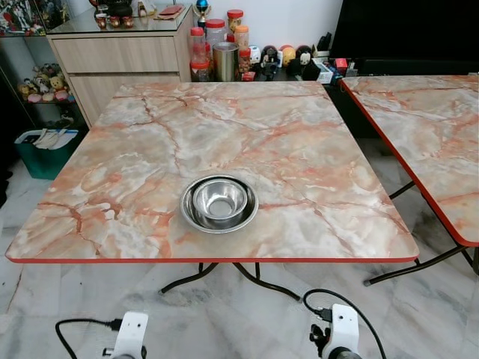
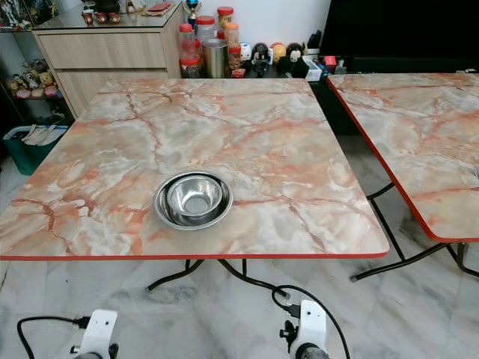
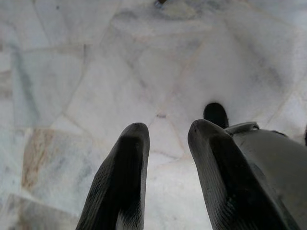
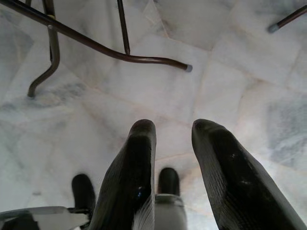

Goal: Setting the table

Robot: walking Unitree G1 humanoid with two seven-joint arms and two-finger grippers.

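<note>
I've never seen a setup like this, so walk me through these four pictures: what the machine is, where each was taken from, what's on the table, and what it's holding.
This is a walking humanoid robot with two arms, each ending in a claw of two black fingers. The two wide pictures come from a stereo camera on its head, looking down at a marble-patterned table. On it sits a steel bowl nested inside a wider steel dish, near the front edge. A second table stands to the right, and a cabinet with jars behind. The other two pictures come from wrist cameras. The left claw and right claw both hang open over the pale floor, holding nothing.
</note>
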